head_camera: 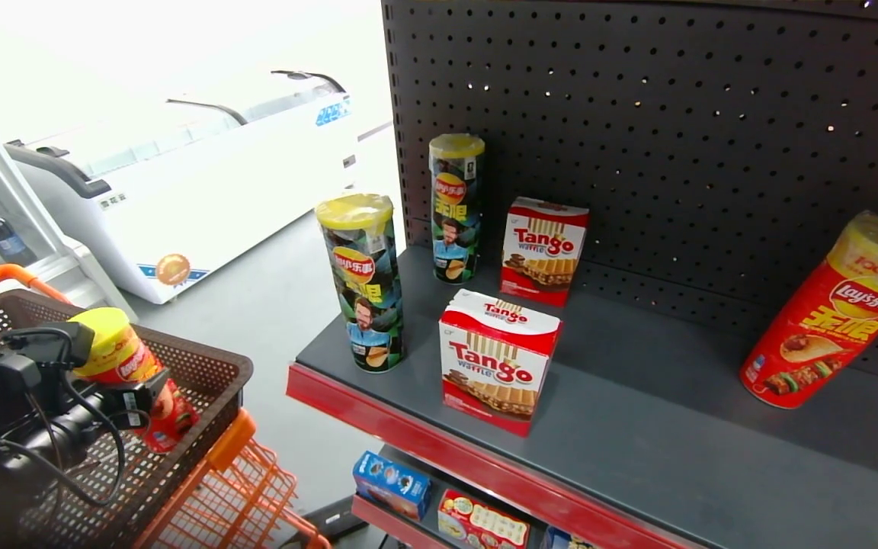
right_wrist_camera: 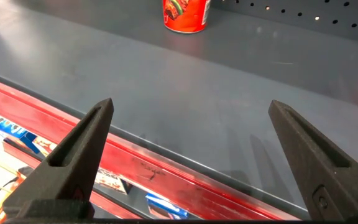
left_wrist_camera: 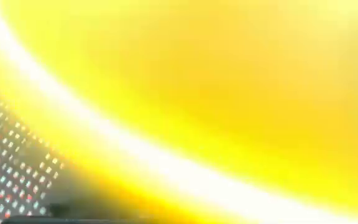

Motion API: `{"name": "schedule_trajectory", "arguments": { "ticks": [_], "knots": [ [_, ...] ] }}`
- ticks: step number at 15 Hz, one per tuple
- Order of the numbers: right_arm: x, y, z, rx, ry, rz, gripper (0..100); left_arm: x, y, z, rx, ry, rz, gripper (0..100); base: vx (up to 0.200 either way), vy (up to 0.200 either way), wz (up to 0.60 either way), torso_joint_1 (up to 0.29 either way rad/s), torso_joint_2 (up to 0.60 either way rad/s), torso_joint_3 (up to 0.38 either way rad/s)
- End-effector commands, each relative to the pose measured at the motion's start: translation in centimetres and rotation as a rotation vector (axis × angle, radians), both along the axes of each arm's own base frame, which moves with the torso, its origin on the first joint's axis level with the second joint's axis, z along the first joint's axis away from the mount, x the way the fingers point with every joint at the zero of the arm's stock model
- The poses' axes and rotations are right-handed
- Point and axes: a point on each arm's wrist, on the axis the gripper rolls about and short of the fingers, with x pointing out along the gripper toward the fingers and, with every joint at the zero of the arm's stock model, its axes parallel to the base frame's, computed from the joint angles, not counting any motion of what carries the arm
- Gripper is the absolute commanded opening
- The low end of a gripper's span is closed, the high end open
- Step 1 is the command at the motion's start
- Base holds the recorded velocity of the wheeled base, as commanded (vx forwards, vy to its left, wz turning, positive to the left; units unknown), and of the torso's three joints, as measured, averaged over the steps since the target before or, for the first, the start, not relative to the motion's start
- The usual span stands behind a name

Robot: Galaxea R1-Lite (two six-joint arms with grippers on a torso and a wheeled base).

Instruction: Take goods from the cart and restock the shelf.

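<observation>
A red chip can [head_camera: 115,354] with a yellow lid stands tilted in the brown cart basket [head_camera: 210,366] at the lower left. My left gripper [head_camera: 142,396] is closing around its body. The can's yellow lid [left_wrist_camera: 229,81] sits very close to the left wrist camera. The grey shelf [head_camera: 637,427] holds another red chip can [head_camera: 828,320] standing upright near the back at the right. My right gripper [right_wrist_camera: 191,106] hangs open above the shelf's front edge, nothing between its fingers, with that red can [right_wrist_camera: 185,15] beyond it.
On the shelf's left half stand two green chip cans [head_camera: 363,282] [head_camera: 456,210] and two wafer boxes [head_camera: 498,362] [head_camera: 544,250]. A black pegboard [head_camera: 675,114] backs the shelf. Snack packs [head_camera: 393,484] fill the lower shelf. A white freezer [head_camera: 180,191] stands behind the cart.
</observation>
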Motion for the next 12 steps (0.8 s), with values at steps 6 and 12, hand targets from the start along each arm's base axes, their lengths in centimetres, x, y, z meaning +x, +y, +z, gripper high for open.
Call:
{"name": "schedule_trajectory", "arguments": {
  "ticks": [6, 12],
  "knots": [
    [0.0, 0.0, 0.0, 0.000, 0.001, -0.001, 100, 0.1, -0.7, 2.6, 0.034, -0.096, -0.026, 0, 0.000, 0.000, 0.00, 0.000, 0.00, 0.000],
    [0.0, 0.0, 0.0, 0.000, 0.001, 0.001, 100, -2.1, -3.3, 7.8, 0.071, -0.241, -0.116, 0, 0.000, 0.000, 0.00, 0.000, 0.00, 0.000]
  ]
}}
